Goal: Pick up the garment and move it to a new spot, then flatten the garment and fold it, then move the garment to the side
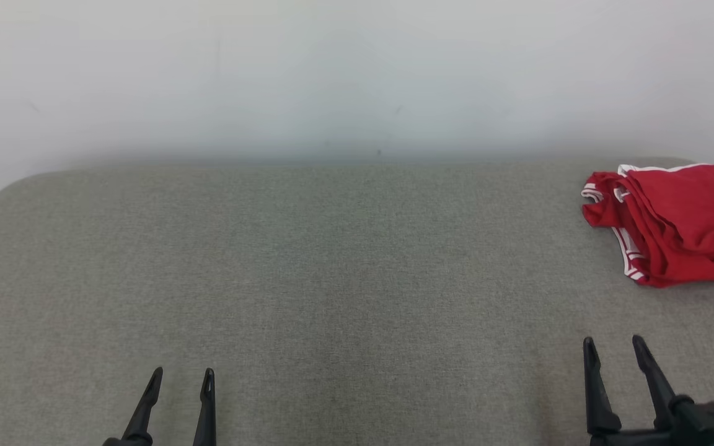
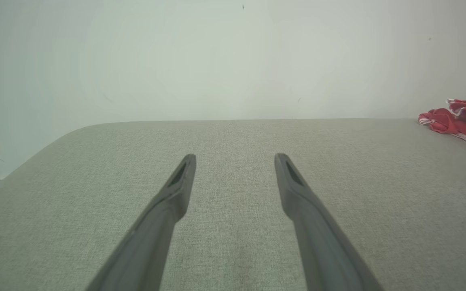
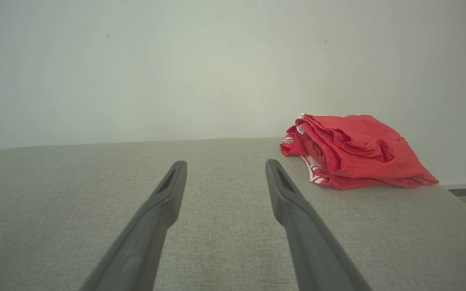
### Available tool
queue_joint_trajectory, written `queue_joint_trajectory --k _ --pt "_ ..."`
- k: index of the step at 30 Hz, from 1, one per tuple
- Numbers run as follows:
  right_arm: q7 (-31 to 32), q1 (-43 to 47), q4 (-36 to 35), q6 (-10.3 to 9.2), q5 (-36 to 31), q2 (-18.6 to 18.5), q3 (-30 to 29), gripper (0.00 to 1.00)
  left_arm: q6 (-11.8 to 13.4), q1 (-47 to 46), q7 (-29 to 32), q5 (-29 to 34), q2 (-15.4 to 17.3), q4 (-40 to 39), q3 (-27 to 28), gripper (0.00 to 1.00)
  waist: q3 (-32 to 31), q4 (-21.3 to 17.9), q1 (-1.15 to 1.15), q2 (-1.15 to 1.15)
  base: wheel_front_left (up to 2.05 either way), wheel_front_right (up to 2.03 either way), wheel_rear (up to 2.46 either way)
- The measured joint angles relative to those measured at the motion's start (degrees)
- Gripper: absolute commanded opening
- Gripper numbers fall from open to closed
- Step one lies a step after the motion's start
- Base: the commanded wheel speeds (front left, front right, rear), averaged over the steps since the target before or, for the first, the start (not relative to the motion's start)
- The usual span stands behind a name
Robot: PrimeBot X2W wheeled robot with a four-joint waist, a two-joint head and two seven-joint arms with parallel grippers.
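Left hand wide, empty | right hand wide, empty | red garment heaped, right edge cut off

I am holding my left gripper low over the grey cloth-covered surface, its two dark fingers spreading wide apart with nothing between them and pointing toward the pale wall. The red garment with white stripes is lying bunched at the far right edge of my view, close to the wall and well apart from my fingers.
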State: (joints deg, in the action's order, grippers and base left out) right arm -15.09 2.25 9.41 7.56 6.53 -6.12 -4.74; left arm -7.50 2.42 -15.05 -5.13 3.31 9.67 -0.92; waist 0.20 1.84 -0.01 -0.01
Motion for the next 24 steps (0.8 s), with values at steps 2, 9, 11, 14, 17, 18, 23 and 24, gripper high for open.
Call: queue_joint_trajectory --k 2,9,11,14,17,18,23,24 --pt "0.01 1.71 -0.97 0.00 -0.30 1.19 -0.30 1.00 0.02 0.13 0.00 -0.10 -0.12 0.24 0.09 1.00 -0.52 0.52 0.00 0.01 0.00 0.00 0.00" --pt "0.00 3.98 -2.21 0.00 -1.82 2.86 -0.92 1.00 0.02 1.08 0.00 -0.51 -0.24 1.21 -0.05 1.00 -1.89 1.77 0.00 0.00 0.00 0.00 0.00" --pt "0.00 4.08 -2.07 0.00 -1.81 2.96 -1.26 1.00 0.02 1.10 0.00 -0.52 -0.29 1.38 0.01 1.00 -2.12 1.88 0.01 0.00 0.00 0.00 0.00" --pt "0.00 4.14 -1.89 0.00 -1.81 3.08 -1.18 1.00 0.02 1.43 0.00 -0.59 -0.33 1.81 0.40 1.00 -2.33 1.88 0.01 0.01 0.00 0.00 0.00" --pt "0.00 4.14 -1.90 0.00 -1.77 3.12 -1.14 1.00 0.02 1.47 0.00 -0.62 -0.33 1.80 0.89 1.00 -2.41 1.85 0.00 0.01 0.00 0.00 0.00" --pt "0.00 4.14 -1.89 0.00 -1.62 3.12 -0.98 1.00 0.02 1.47 0.00 -0.62 -0.34 1.76 0.97 1.00 -2.40 1.86 0.01 0.01 0.00 0.00 0.00" --pt "0.00 4.12 -1.60 0.00 -0.74 3.15 -0.03 1.00 0.02 1.47 0.00 -0.60 -0.35 1.43 1.51 1.00 -2.31 1.90 0.00 0.01 0.00 0.00 0.00" --pt "0.00 4.12 -1.51 0.00 -0.59 3.15 0.18 1.00 0.02 1.47 0.00 -0.62 -0.35 1.44 1.54 1.00 -2.30 1.95 0.01 0.01 0.00 0.00 0.00"
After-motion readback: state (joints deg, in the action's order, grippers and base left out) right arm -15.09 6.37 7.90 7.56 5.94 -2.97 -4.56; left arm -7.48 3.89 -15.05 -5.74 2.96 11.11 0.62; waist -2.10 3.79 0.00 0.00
